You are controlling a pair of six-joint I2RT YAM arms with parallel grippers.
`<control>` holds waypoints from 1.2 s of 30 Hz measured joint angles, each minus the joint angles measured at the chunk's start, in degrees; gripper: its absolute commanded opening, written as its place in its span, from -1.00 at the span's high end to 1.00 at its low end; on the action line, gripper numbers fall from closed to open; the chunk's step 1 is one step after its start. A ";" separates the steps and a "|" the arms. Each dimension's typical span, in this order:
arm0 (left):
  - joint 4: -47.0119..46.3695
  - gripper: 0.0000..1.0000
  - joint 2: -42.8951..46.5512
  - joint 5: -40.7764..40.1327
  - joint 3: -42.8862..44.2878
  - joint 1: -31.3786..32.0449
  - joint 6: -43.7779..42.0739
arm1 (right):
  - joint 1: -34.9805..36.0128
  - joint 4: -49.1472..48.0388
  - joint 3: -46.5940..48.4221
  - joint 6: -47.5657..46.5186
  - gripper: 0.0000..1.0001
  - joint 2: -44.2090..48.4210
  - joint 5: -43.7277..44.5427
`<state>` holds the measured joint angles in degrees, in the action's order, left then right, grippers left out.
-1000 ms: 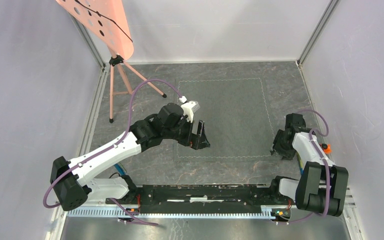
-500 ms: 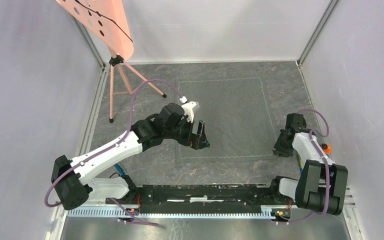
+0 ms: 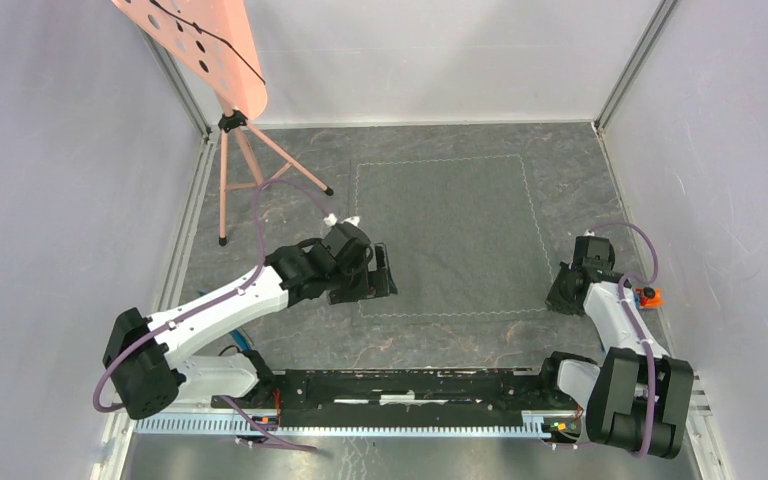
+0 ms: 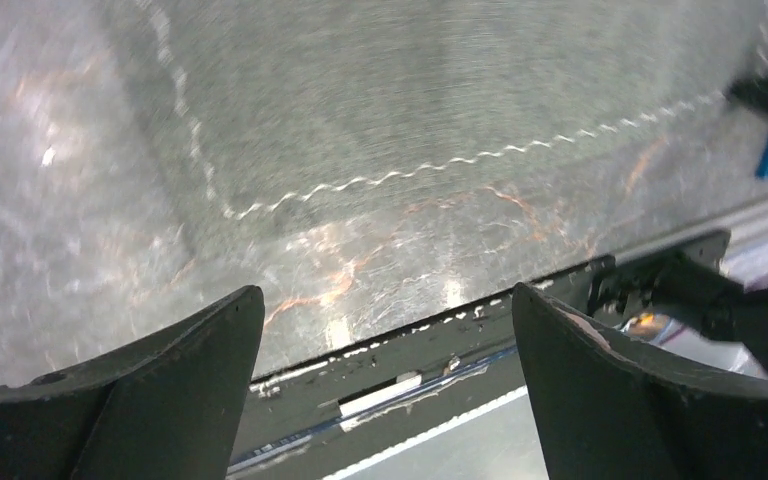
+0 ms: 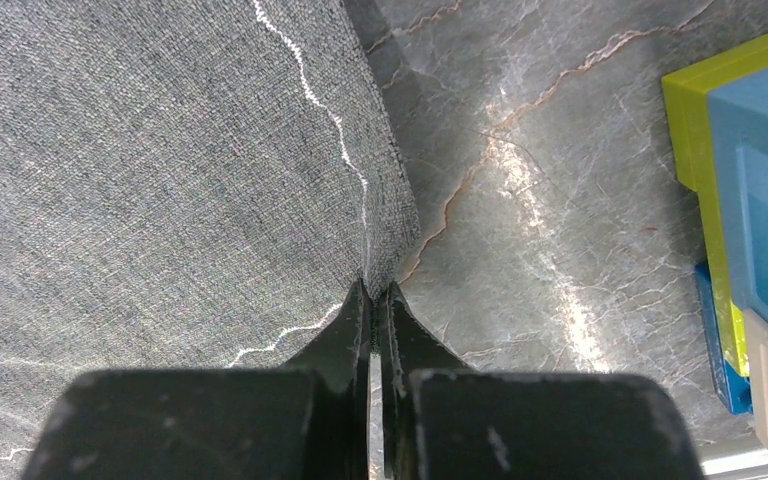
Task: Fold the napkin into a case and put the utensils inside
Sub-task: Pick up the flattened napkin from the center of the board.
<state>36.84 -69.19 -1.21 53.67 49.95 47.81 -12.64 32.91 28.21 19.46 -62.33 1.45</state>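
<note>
The napkin (image 3: pixel 445 230) lies flat and open on the tabletop (image 3: pixel 570 170). It sits in the middle, a bit closer to the far edge than to me. It is dark grey, almost the same colour as the tabletop, and a wavy white stitch runs all around it.

My right fingers (image 3: pixel 566 298) are squeezed tight together. They pinch the napkin by its near right corner, and the cloth there is pulled up into a little point between the tips.

My left fingers (image 3: pixel 384 278) are spread as wide as they go and hold nothing. They hang well above the tabletop, just beside the napkin's near left corner. In my left wrist view I can see that corner and its stitch between them, but the view is blurry.

A chunky blue and yellow block (image 5: pixel 760 180) sits on the bare tabletop by the right edge, near my right fingers but not touching the napkin.

A pink stand (image 3: pixel 235 150) on thin legs is in the far left corner.
</note>
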 measured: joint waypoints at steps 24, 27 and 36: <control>15.23 -0.13 -16.48 -8.15 -2.73 -0.13 47.56 | 2.47 -2.12 -2.93 3.41 1.00 9.97 0.11; 15.15 -0.13 -17.70 -8.35 -2.54 -0.13 48.09 | 4.07 -2.01 -2.67 3.37 1.00 8.52 0.17; 14.03 -0.15 -20.76 -8.94 -0.59 -0.13 48.28 | 6.03 -2.01 -2.27 3.28 1.00 7.96 0.61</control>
<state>50.87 -89.95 -10.15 53.08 49.82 96.09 -6.61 30.89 25.93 22.74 -54.37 2.07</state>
